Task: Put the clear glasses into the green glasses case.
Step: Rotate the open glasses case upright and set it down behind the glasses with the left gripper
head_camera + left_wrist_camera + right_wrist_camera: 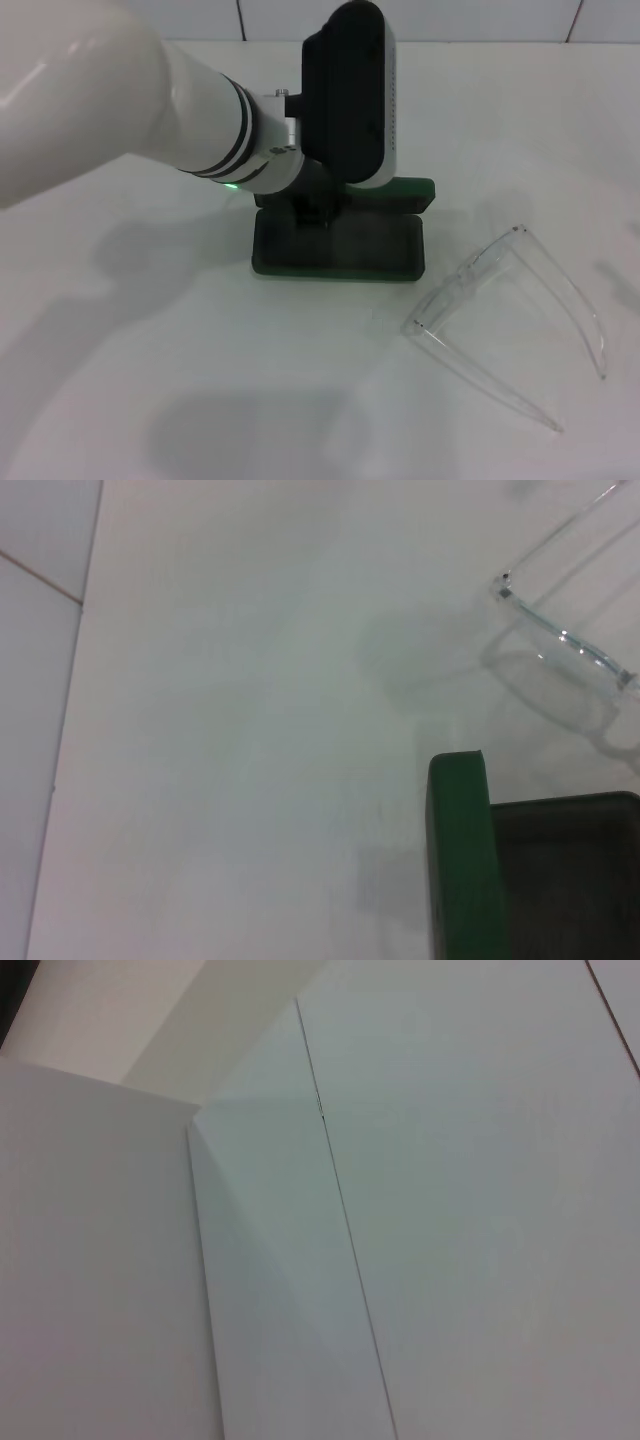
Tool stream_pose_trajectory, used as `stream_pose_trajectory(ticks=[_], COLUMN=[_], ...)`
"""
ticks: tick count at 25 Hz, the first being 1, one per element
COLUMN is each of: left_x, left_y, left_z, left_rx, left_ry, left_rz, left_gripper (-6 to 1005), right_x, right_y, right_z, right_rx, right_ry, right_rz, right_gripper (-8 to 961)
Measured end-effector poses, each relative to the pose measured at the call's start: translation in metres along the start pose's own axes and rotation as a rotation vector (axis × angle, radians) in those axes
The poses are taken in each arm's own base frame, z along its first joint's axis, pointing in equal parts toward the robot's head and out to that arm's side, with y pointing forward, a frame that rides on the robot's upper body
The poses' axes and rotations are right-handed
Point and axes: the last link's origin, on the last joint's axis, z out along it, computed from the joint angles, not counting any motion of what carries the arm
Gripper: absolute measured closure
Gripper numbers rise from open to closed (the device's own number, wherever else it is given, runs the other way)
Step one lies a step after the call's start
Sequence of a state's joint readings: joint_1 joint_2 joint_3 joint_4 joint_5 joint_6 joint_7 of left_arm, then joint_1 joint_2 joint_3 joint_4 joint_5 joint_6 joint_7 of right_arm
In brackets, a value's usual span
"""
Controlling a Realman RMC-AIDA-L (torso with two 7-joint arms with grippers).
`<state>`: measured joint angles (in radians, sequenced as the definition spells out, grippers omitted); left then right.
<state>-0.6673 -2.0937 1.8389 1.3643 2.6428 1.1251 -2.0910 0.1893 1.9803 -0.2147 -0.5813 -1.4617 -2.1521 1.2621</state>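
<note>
Fingers of the left gripper [318,212] are hidden behind the wrist's black housing in the head view, so whether they are apart or together cannot be told; the gripper hangs over the far part of the green glasses case [340,250], with the white left arm reaching in from the near left. No part of the right gripper appears in any view; its wrist camera shows only pale flat panels meeting at thin seams. A plain white bench [150,380] fills the head view, carrying soft grey shadows, and along its far edge runs a white wall [450,18] divided by thin dark lines. At the middle of the bench the case lies open, its long axis running left to right, with the dark-lined tray toward the near side and the green lid standing up along the far side. The left wrist view shows one green corner of the case [458,860] and its dark lining. Just to the right of the case, apart from it, lie the clear glasses [505,320] on the bench, unfolded: the curved front faces the case at a slant, and the two long thin arms point away to the near right.
</note>
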Motion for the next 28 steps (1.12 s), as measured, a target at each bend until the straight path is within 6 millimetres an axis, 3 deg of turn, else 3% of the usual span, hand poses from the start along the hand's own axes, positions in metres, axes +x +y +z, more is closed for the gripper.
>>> stream_pose_trajectory(ticks=[12,28], left_x=[0.0061,-0.0018], left_y=[0.0015,0.0015], left_z=[0.0008,0.0052], left_rx=[-0.009,0.020], left_ry=[0.038,0.046], left_rz=[0.026,0.003], left_gripper=[764,751], right_x=[0.0018,0.0022], right_y=[0.0018,0.0038], right_z=[-0.0018,-0.0059], right_rx=[0.006,0.016], right_ry=[-0.004,-0.002], right_rz=[0.010,0.015], right_gripper=[248,249])
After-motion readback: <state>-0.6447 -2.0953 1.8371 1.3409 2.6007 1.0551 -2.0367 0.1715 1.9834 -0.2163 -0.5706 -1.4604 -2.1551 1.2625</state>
